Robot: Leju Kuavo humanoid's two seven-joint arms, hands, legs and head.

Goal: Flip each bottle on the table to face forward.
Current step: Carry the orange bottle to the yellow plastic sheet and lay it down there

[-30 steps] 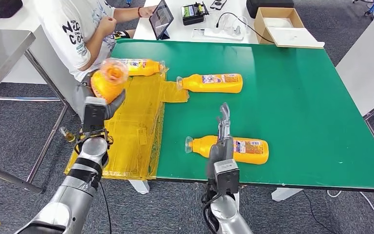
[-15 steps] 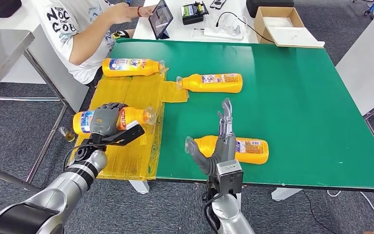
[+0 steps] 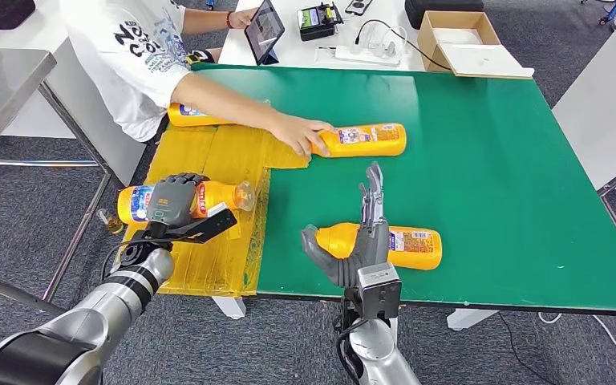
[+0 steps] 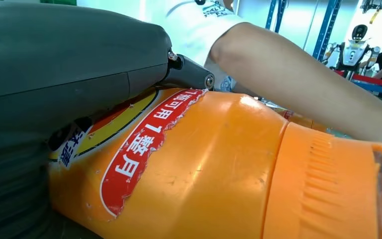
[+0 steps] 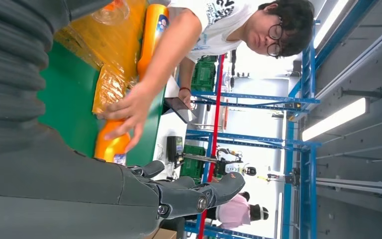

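The left hand (image 3: 175, 200) is gripping a bottle (image 3: 212, 194) lying crosswise at the frame's lower left, cap pointing right; the right hand (image 3: 361, 241) is standing empty, fingers apart, above the lower-centre bottle (image 3: 405, 246), whose long axis is also running left-right on the desk (image 3: 489, 160).

- Your left hand (image 3: 175, 200) covers the middle of the bottle (image 3: 220, 192) it grips, hiding most of the label
- The person's arm (image 3: 233, 104) hides much of the far bottle (image 3: 186, 117)
- Your right hand (image 3: 361, 241) blocks part of the near bottle (image 3: 405, 247)
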